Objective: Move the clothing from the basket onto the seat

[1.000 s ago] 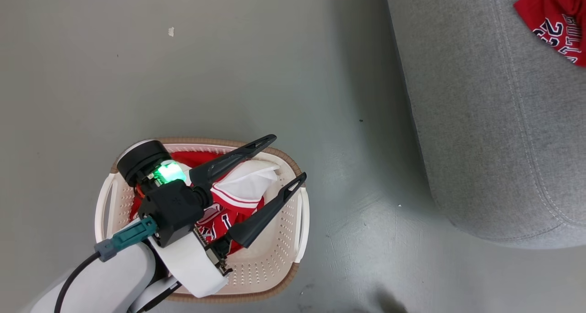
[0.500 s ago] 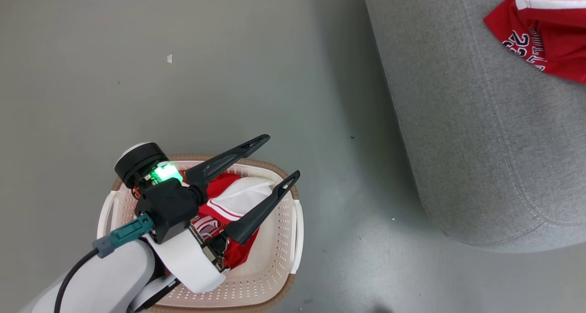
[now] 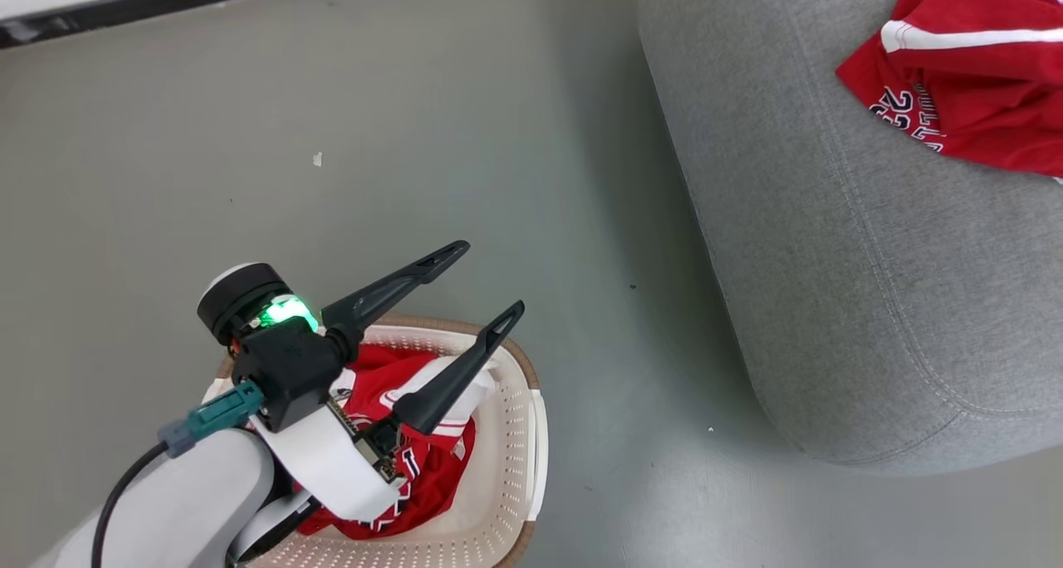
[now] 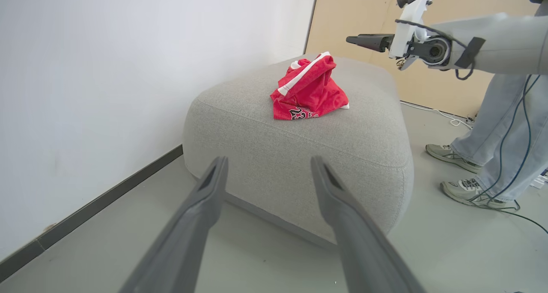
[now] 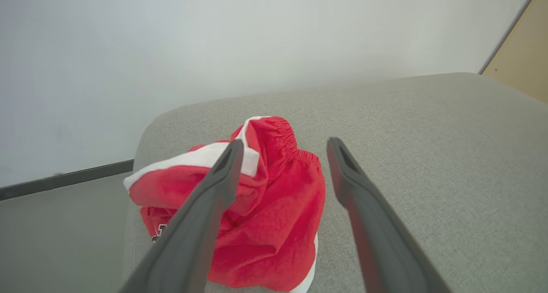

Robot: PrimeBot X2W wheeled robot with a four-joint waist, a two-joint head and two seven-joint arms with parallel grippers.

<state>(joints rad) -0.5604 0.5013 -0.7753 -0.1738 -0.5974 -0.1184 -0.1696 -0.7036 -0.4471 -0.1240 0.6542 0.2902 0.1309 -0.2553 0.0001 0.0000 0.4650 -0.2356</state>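
Red clothing (image 3: 436, 477) with white stripes lies in the cream basket (image 3: 531, 423) at the lower left of the head view. My left gripper (image 3: 490, 277) hovers over the basket's far rim, open and empty; its fingers (image 4: 205, 198) point toward the grey seat (image 4: 299, 151). Another red piece of clothing (image 3: 963, 103) lies crumpled on the seat (image 3: 830, 261). My right gripper (image 5: 286, 144) stands open just above that piece (image 5: 269, 224), with nothing between its fingers. In the left wrist view the right gripper (image 4: 357, 39) shows side-on, above and to the right of the red heap (image 4: 310, 89).
Grey floor (image 3: 415, 136) separates the basket from the seat. A white wall with a dark skirting board (image 3: 124, 7) runs behind. A person's legs and shoes (image 4: 471, 186) stand beside the seat's right side, with cables (image 4: 513, 126) hanging there.
The head camera has tilted: the basket sits lower in the picture and more of the garment on the seat shows. The left gripper stays open above the basket.
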